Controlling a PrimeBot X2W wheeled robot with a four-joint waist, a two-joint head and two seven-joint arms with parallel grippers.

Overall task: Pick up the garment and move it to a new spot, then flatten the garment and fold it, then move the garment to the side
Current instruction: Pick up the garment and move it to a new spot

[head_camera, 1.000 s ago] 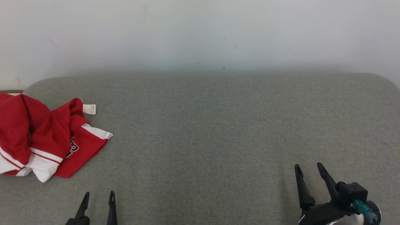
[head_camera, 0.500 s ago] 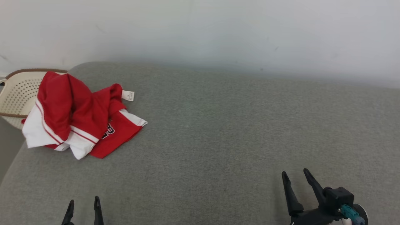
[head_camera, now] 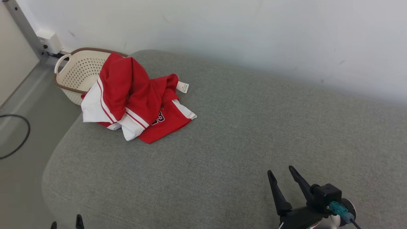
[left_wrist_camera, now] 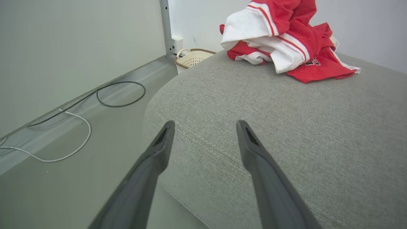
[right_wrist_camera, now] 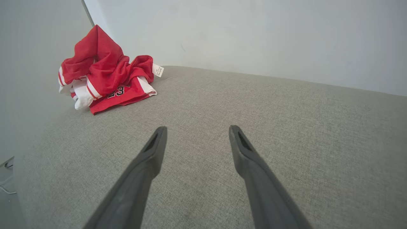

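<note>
A crumpled red and white garment [head_camera: 133,95] with a dark number on it lies bunched at the far left corner of the grey cushion [head_camera: 229,140]. The heap also appears in the left wrist view [left_wrist_camera: 283,41] and the right wrist view [right_wrist_camera: 105,76]. My right gripper [head_camera: 280,172] hovers open over the cushion's near right part, far from the garment. My left gripper [head_camera: 65,221] is just at the bottom edge, open above the cushion's near left corner [left_wrist_camera: 178,105], nothing between its fingers [left_wrist_camera: 251,146].
A cream perforated basket [head_camera: 78,71] with a brown rim stands on the floor behind the cushion's left end, partly covered by the garment. A dark cable [head_camera: 16,136] and a white cable [left_wrist_camera: 63,149] lie on the floor at the left. A white wall runs behind.
The head camera has swung left, so the garment slides toward the centre and the basket and floor come into sight. The garment itself lies as before. Both grippers stay open.
</note>
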